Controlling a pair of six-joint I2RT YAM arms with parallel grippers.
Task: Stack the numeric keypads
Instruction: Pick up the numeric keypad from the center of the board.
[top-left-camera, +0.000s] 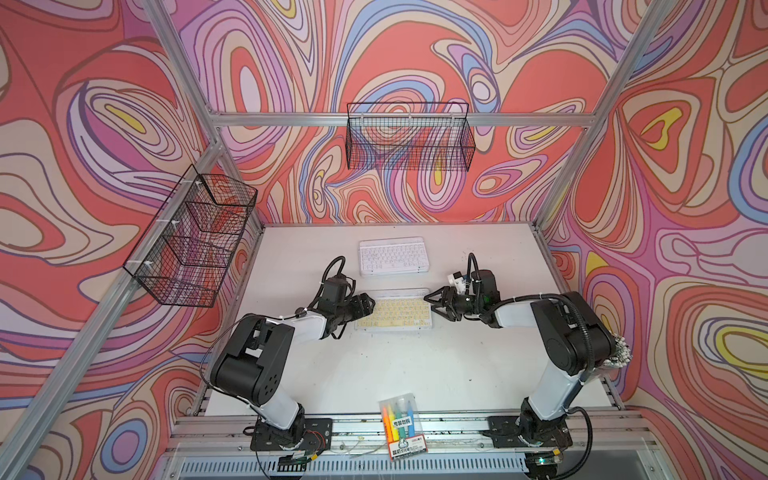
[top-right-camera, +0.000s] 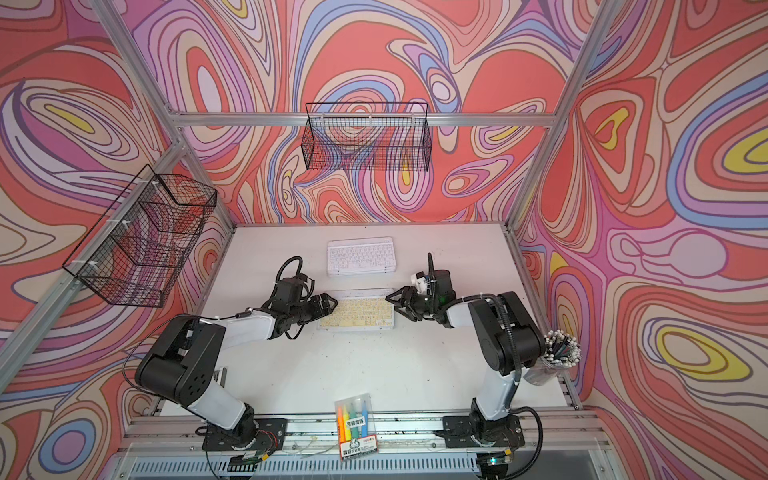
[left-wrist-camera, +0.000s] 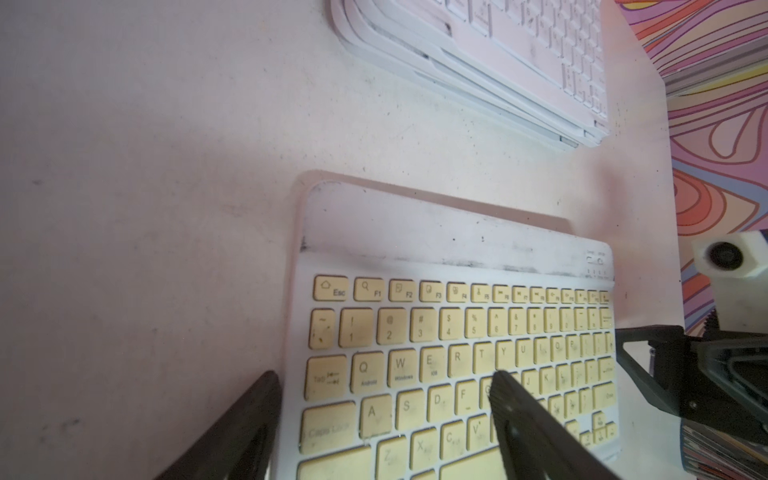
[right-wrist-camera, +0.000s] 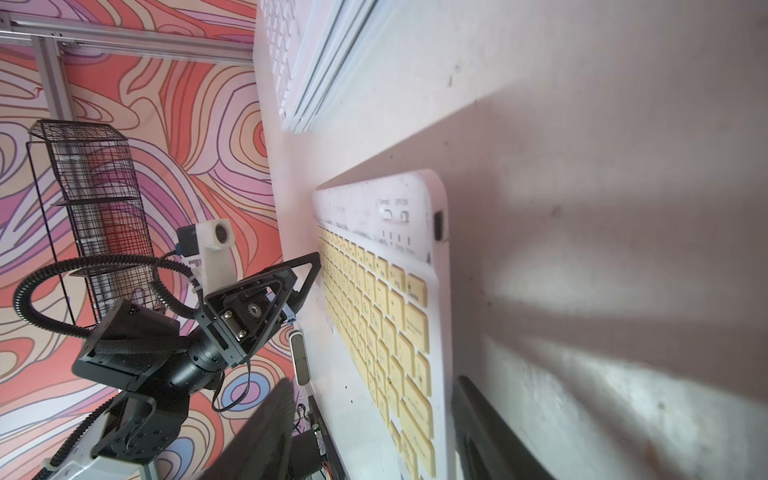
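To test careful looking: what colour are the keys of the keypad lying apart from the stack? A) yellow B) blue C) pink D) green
A: the keypad lying apart from the stack has pale yellow keys, plain in both wrist views.

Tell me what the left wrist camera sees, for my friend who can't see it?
A yellow keypad lies on a white table, with the left pincer open over one end. Beyond it sits a stack of more keypads.
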